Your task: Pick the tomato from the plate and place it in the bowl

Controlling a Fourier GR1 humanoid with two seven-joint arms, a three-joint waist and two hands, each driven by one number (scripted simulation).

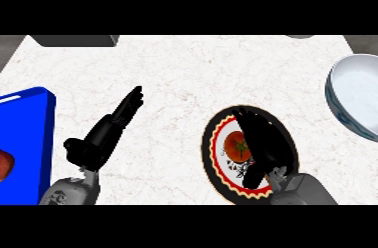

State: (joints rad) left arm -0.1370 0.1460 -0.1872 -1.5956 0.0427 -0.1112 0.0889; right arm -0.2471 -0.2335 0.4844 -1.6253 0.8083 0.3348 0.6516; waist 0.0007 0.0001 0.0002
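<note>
A red tomato lies on a round plate with a black rim and red-and-cream border, right of centre. My right hand stretches over the plate's right half, fingers straight and pointing away, its left side against the tomato and hiding part of it. The thumb angles down over the plate's near edge. A pale blue-white bowl sits at the right edge, partly cut off. My left hand rests open over the counter at the left, fingers straight, pointing up and right, holding nothing.
A blue tray lies at the left edge with a reddish object on it, mostly cut off. A grey block sits at the top left. The white speckled counter spreads between plate, bowl and tray.
</note>
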